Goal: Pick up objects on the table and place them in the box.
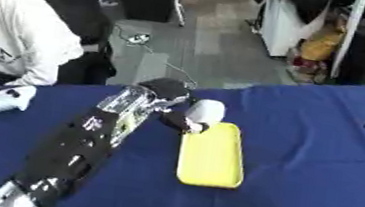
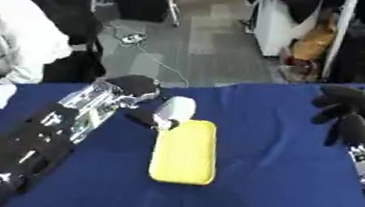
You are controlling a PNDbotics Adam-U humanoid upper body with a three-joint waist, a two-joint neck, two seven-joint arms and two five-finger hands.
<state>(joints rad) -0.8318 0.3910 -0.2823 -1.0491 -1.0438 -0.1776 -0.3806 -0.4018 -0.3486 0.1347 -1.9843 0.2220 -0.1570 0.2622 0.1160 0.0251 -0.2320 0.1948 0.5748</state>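
A yellow rounded-rectangle tray or box [image 1: 212, 155] lies flat in the middle of the blue table [image 1: 316, 183]. My left hand [image 1: 172, 105] reaches from the lower left to the box's far end, with its fingers curled round a small white object [image 1: 205, 111] held just above that far edge. My right hand [image 2: 351, 110] hovers over the right side of the table, fingers relaxed and spread downward, holding nothing.
A person in a white shirt [image 1: 14, 38] sits at the far left edge, with a white controller [image 1: 6, 97] lying on the table near them. Beyond the far edge are the floor, cables and furniture.
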